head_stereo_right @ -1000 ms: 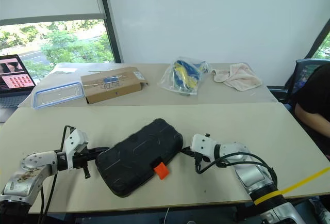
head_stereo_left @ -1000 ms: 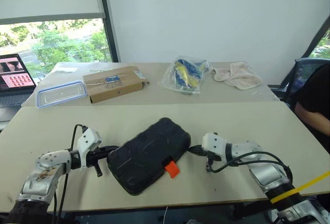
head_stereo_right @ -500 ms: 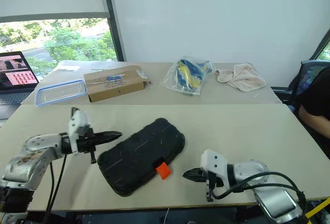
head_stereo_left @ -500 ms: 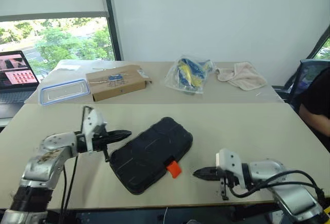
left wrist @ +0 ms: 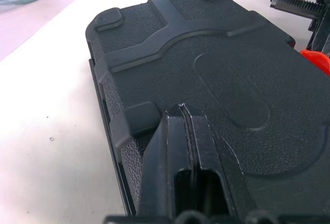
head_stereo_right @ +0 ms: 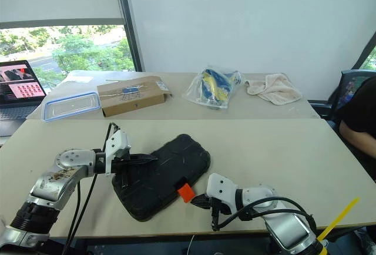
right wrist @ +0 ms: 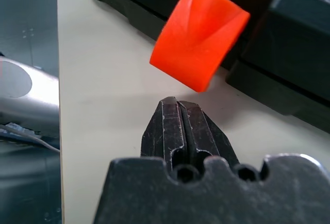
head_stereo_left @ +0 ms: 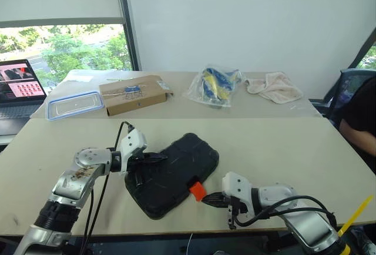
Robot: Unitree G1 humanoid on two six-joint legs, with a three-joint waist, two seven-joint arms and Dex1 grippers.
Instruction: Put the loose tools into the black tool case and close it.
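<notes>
The right gripper's point(right wrist: 176, 101) pressed-together fingers point(right wrist: 170, 128) point at the orange latch point(right wrist: 198, 37) on the black tool case point(right wrist: 289, 43).

Even, bright daylight fills the head views. It comes from the window point(head_stereo_left: 64, 49) at the upper left of the frame, where the green trees outside are bright but not washed out. The white wall point(head_stereo_left: 247, 20) is evenly lit, without glare. The beige table top point(head_stereo_left: 282, 143) shows only soft, faint shadows; a thin dark one hugs the lower edge of the black plastic tool case point(head_stereo_left: 173, 173). Straight lines stay fairly straight toward the edges. In the left wrist view the case's pebbled lid is sharp, with dull sheen on its ribs. In the right wrist view the orange latch point(right wrist: 198, 38) is vivid and slightly soft.
</notes>
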